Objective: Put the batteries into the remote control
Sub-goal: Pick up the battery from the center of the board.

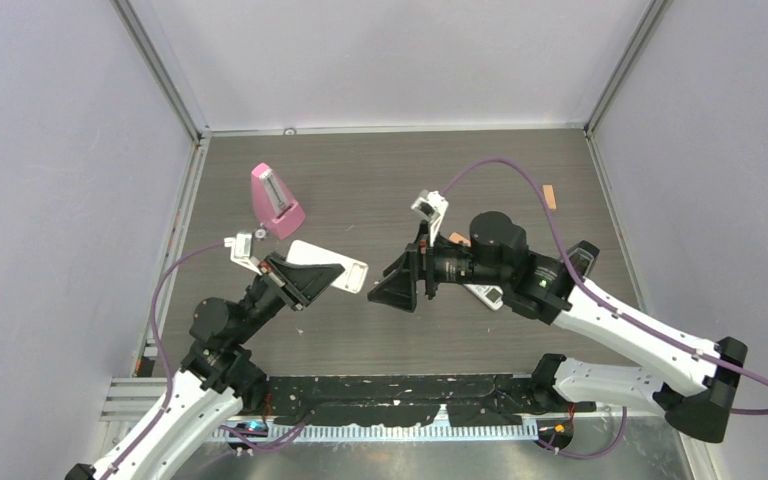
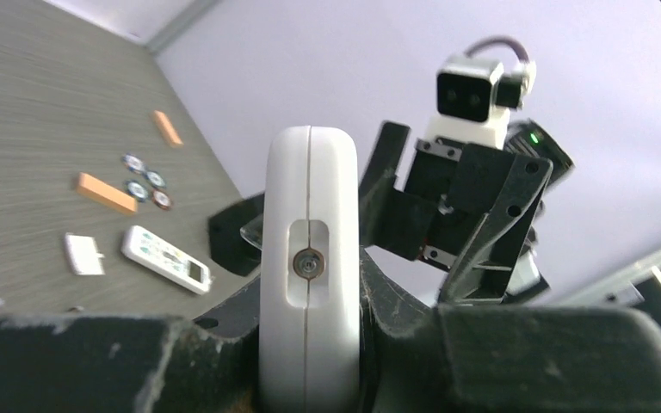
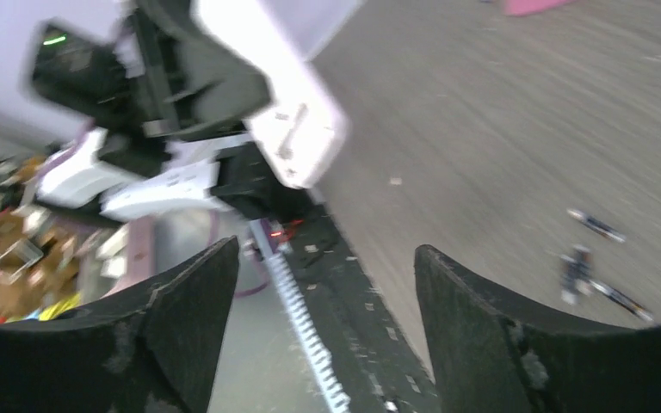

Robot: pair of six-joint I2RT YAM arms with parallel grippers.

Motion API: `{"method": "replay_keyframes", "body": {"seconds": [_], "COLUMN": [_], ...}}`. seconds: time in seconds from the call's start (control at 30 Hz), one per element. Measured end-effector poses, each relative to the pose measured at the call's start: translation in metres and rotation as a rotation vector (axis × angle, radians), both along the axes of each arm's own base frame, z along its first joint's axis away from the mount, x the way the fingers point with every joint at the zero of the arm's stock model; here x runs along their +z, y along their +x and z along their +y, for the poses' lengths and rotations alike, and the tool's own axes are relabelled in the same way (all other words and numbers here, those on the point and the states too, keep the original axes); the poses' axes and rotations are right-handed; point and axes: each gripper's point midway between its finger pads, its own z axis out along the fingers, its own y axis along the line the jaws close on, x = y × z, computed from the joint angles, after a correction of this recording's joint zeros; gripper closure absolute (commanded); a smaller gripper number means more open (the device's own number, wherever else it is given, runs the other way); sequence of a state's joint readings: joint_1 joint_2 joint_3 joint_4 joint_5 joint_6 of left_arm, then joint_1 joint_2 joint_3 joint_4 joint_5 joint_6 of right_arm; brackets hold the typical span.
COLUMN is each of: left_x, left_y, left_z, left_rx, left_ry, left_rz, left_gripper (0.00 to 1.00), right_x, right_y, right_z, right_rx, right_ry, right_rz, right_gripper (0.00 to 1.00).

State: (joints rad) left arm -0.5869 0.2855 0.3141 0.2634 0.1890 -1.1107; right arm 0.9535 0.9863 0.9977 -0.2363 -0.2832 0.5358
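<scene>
Left gripper (image 1: 308,280): jaws clamped on the remote control (image 2: 310,215), which is held off the table (image 1: 380,180) at centre left of the top view, one short end pointing at the right arm.

Left wrist view: the other end face fills the middle of the frame. A small silvery round piece sits in its recess. We cannot tell whether it is a battery end or a screw. The battery bay itself is not visible to us.

Right gripper (image 3: 325,258): jaws wide apart with nothing between them, just off the remote's free end.

Batteries (image 3: 594,225): thin dark cylinders lying loose on the table at the right edge of the right wrist view, blurred. We count about three.

Also on the table: a shorter remote (image 2: 165,258), with a small flat white piece (image 2: 82,254) beside it, possibly the bay cover.

Our judgement: loading is in hand, with the remote presented and the right arm free. Next, the right gripper must drop to a battery, pinch it mid-length, and line it up with the bay.
</scene>
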Motion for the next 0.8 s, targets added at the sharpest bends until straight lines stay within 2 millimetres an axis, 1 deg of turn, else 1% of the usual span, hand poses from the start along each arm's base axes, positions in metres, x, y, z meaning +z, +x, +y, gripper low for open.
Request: {"method": "replay_keyframes", "body": {"seconds": [0.03, 0.1, 0.17, 0.23, 0.3, 0.37, 0.43, 0.57, 0.67, 0.73, 0.8], "left_x": [-0.002, -0.009, -0.017, -0.027, -0.037, -0.047, -0.052, -0.043, -0.036, -0.036, -0.038], "left_y": [0.002, 0.008, 0.013, 0.017, 0.021, 0.024, 0.026, 0.024, 0.023, 0.023, 0.024], "left_z": [0.004, 0.016, 0.025, 0.031, 0.037, 0.046, 0.058, 0.081, 0.091, 0.096, 0.098], "left_rx": [0.029, 0.102, 0.162, 0.203, 0.245, 0.297, 0.356, 0.46, 0.505, 0.525, 0.54], "left_ry": [0.001, 0.009, 0.023, 0.043, 0.07, 0.098, 0.121, 0.132, 0.139, 0.152, 0.162], "left_rz": [0.011, 0.034, 0.067, 0.099, 0.133, 0.174, 0.205, 0.206, 0.201, 0.204, 0.211], "left_gripper": [1.0, 1.0, 1.0, 1.0, 1.0, 1.0, 1.0, 1.0, 1.0, 1.0, 1.0], "right_x": [-0.005, -0.029, -0.06, -0.098, -0.134, -0.159, -0.179, -0.197, -0.201, -0.203, -0.209], "right_y": [0.007, 0.026, 0.043, 0.056, 0.065, 0.072, 0.081, 0.099, 0.114, 0.124, 0.133], "right_z": [-0.004, -0.012, -0.019, -0.024, -0.027, -0.027, -0.022, -0.006, 0.011, 0.022, 0.031], "right_rx": [-0.049, -0.159, -0.24, -0.283, -0.286, -0.261, -0.186, -0.022, 0.082, 0.13, 0.183], "right_ry": [-0.023, -0.113, -0.229, -0.37, -0.509, -0.62, -0.723, -0.834, -0.87, -0.89, -0.914], "right_rz": [0.008, 0.029, 0.046, 0.065, 0.073, 0.06, 0.003, -0.143, -0.23, -0.277, -0.311], "right_gripper": [0.29, 0.31, 0.33, 0.35, 0.35, 0.35, 0.35, 0.34, 0.35, 0.36, 0.37]}}
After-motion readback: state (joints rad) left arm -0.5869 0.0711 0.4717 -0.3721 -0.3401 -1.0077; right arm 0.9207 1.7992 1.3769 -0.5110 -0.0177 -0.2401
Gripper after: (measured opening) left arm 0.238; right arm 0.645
